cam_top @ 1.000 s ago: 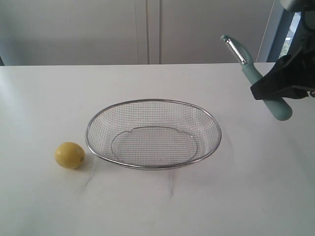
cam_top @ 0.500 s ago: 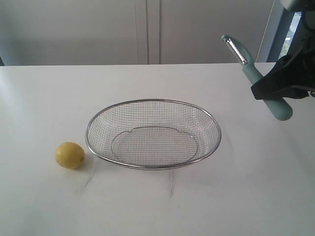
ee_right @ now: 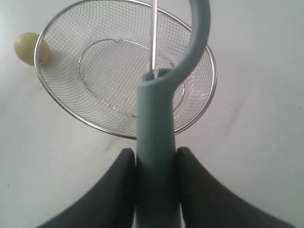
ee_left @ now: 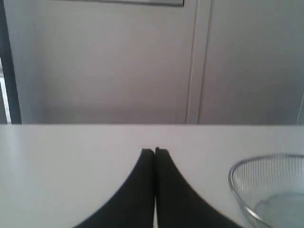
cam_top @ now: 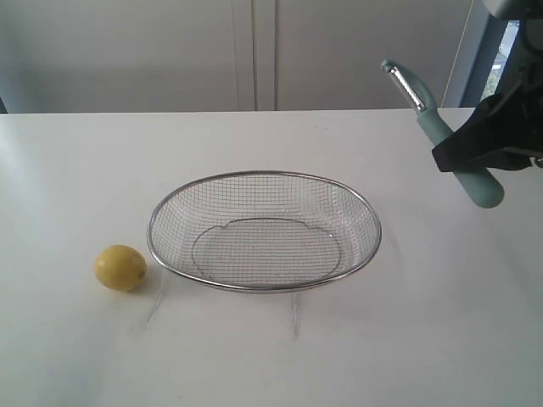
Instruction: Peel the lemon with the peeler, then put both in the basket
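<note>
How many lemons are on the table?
1. The lemon lies on the table, outside the basket, to its left in the exterior view. The see-through basket hides no other.

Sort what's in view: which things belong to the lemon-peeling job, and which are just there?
Part of the job:
- small round yellow lemon, on the table
- slim teal-handled metal-bladed peeler, held in the right gripper
- wide silver wire-mesh basket, with nothing in it
- left gripper, shut on nothing

Just there:
- white table
- pale cabinet doors behind it

Exterior view looks down across the table (cam_top: 76,161); both wrist views, nearer, share its basket (cam_top: 264,289).
</note>
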You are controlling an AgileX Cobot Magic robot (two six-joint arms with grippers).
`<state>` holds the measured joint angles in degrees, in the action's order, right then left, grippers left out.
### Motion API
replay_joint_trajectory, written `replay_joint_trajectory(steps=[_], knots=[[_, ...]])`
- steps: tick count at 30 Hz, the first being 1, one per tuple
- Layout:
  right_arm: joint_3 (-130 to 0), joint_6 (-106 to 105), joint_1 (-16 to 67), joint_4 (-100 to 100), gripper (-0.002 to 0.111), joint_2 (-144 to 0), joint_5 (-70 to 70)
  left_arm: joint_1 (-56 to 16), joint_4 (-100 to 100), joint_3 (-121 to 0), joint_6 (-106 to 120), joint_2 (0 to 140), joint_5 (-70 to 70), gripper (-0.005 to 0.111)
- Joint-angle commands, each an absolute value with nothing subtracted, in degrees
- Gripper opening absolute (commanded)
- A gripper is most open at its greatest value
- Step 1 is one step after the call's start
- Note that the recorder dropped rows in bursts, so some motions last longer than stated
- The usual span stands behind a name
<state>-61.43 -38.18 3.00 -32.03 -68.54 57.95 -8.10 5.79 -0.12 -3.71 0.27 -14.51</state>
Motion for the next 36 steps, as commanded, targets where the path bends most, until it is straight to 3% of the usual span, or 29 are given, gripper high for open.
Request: replay_joint_trajectory(steps=[1,19,36], knots=[[-61.06,-38.82,2.81,-32.31,0.000,-68.24,57.55,-8.08,6.41,0.00,-4.10,0.00,-19.36,0.000],[-61.06,-38.82,2.81,-32.31,0.000,-68.24,57.55,-8.08,6.41,0.00,-4.10,0.00,-20.59,0.000],[-61.06,-38.82,2.81,-32.31,0.000,-68.24,57.55,-8.08,8.44,0.00,-4.22,0.00,-42.40,0.000]])
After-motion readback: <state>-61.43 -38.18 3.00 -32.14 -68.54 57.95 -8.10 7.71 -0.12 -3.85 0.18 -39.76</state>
